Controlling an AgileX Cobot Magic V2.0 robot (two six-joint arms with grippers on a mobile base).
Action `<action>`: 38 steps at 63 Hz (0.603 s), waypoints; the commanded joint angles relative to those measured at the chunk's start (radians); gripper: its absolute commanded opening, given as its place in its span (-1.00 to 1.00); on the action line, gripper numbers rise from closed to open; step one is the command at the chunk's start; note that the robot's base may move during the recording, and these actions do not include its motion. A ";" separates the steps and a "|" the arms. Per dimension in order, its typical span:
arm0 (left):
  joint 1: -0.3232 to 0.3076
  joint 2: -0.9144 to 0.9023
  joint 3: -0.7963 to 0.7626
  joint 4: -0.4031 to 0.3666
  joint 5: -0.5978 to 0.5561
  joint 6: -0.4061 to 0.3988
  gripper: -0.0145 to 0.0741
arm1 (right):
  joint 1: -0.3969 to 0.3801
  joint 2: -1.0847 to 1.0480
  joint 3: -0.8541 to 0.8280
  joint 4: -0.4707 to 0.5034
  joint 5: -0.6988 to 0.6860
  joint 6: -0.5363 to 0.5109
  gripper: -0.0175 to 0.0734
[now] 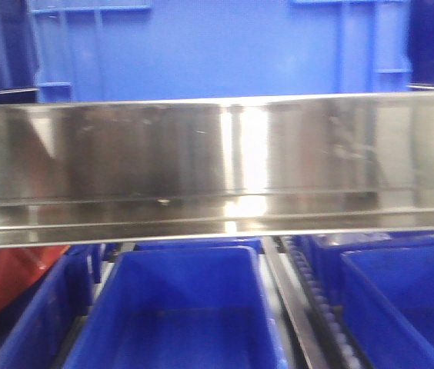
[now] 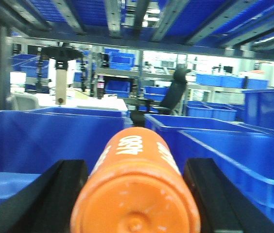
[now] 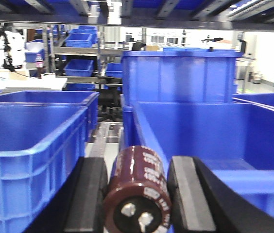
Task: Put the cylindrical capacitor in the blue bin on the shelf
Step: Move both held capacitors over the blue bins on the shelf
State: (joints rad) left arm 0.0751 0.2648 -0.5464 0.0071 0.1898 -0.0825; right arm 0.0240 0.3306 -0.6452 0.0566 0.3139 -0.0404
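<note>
Our right claw (image 3: 138,187) is closed on the brown cylindrical capacitor (image 3: 137,204). It grips the capacitor lengthwise, which we judge lets it clear the rim of the blue bin (image 3: 214,141), and it hangs by that bin's near left corner. Our left claw (image 2: 134,191) likewise clamps an orange cylinder (image 2: 133,208). Both reach in past the front edge of the shelf (image 1: 217,146), under its upper tier. More racks and bins stand behind.

The left pincer (image 2: 134,191) points level and forward, its black fingers (image 2: 54,194) closed against both sides of an orange cylinder (image 2: 136,208). The right pincer (image 3: 138,194), likewise level, grips a brown capacitor (image 3: 139,187).
</note>
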 commanded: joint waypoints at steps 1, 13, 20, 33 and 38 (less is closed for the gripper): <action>0.002 -0.004 -0.002 0.000 -0.022 -0.006 -0.92 | 0.000 -0.004 0.002 0.000 -0.029 -0.004 -0.98; 0.002 -0.004 -0.002 0.000 -0.022 -0.006 -0.92 | 0.000 -0.004 0.002 0.000 -0.029 -0.004 -0.98; 0.002 -0.004 -0.002 0.000 -0.022 -0.006 -0.92 | 0.000 -0.004 0.002 0.000 -0.029 -0.004 -0.98; 0.002 -0.004 -0.002 0.000 -0.022 -0.006 -0.92 | 0.000 -0.004 0.002 0.000 -0.029 -0.004 -0.98; 0.002 -0.004 -0.002 0.000 -0.022 -0.006 -0.92 | 0.000 -0.004 0.002 0.000 -0.029 -0.004 -0.98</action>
State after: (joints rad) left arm 0.0751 0.2648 -0.5464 0.0071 0.1898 -0.0825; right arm 0.0240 0.3306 -0.6452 0.0566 0.3139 -0.0404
